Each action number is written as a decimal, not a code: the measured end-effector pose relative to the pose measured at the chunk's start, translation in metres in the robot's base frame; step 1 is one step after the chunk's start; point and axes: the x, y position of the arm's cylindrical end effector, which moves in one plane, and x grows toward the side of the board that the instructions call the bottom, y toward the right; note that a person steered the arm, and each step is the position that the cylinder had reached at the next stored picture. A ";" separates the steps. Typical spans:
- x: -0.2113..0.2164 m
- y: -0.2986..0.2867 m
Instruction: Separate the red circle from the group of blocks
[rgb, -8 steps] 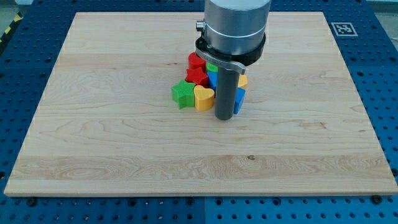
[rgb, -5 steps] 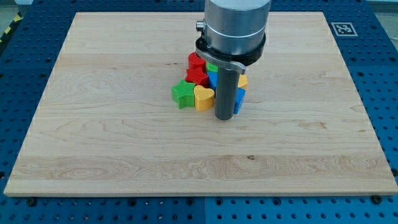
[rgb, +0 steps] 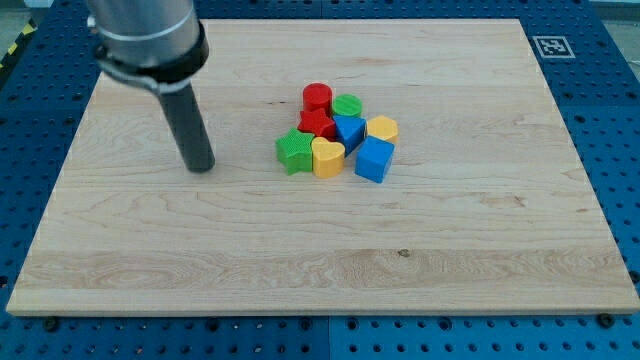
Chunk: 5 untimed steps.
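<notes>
Board: wooden board (rgb: 480, 250), blue pegboard around.
Red circle (rgb: 317, 97): cluster's top-left, touching green circle (rgb: 347, 106) and red star (rgb: 317, 124).
My tip (rgb: 201, 166): rod only, holds nothing; well left of green star (rgb: 294, 150).
Risk: pushing from the left likely drags neighbours along.

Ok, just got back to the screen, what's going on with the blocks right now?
My tip rests on the bare board, well to the view's left of the cluster and touching nothing. The red circle sits at the cluster's top edge, tight against the green circle and the other red block. So it is not yet separated.
</notes>
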 end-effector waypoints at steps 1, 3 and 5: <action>-0.006 0.020; -0.073 0.105; -0.082 0.157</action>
